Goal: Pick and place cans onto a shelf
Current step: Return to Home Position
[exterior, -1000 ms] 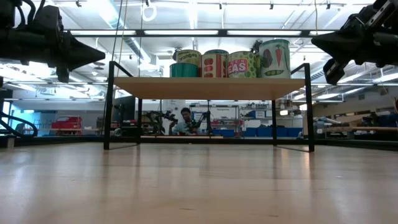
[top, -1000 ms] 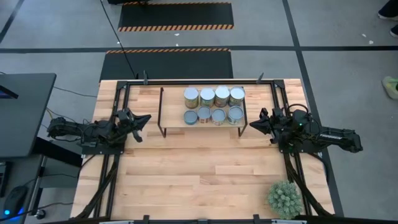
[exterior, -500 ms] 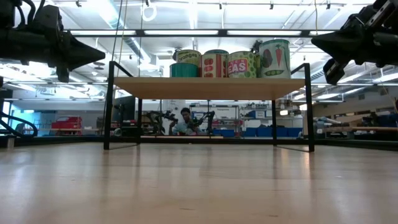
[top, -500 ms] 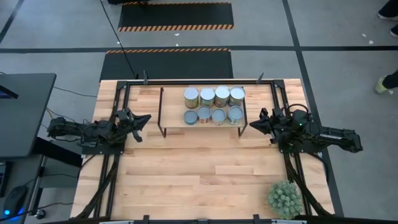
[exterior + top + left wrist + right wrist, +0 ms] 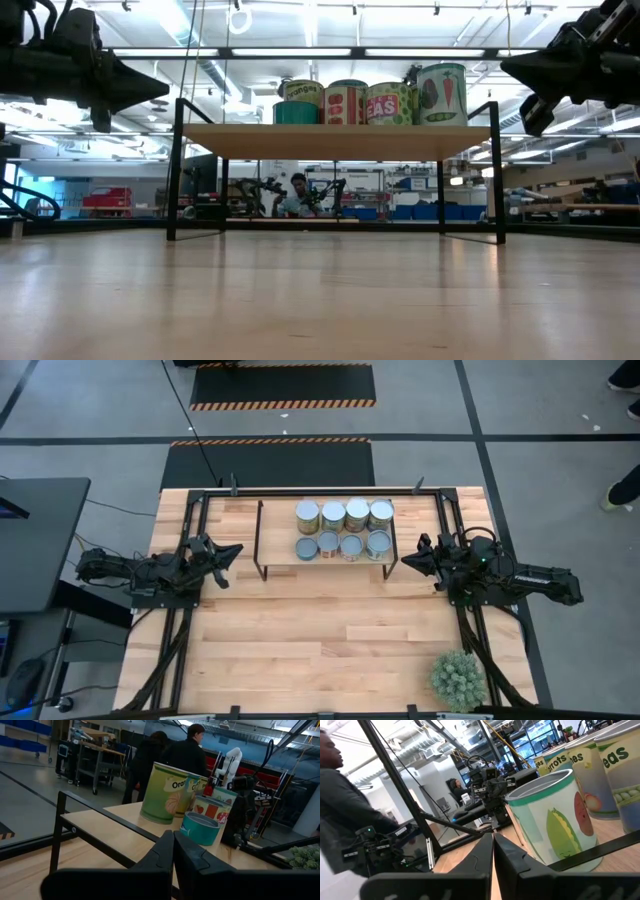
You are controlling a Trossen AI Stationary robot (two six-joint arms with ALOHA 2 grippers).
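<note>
Several cans [image 5: 343, 529] stand upright in two rows across the middle and right of the low wooden shelf [image 5: 280, 548], which stands on thin black legs at the table's far middle; they also show in the low view [image 5: 372, 98]. My left gripper [image 5: 237, 550] hovers shut and empty to the left of the shelf, pointing toward it. My right gripper [image 5: 405, 560] hovers shut and empty to the right of the shelf, pointing toward it. Both are above the table, at about shelf-top height [image 5: 160, 88] [image 5: 508, 66].
A green spiky potted plant [image 5: 458, 679] stands at the table's near right corner. A black frame [image 5: 300, 492] runs along the table's far edge and sides. People show in the room beyond the table [image 5: 175, 755]. The left part of the shelf board is bare.
</note>
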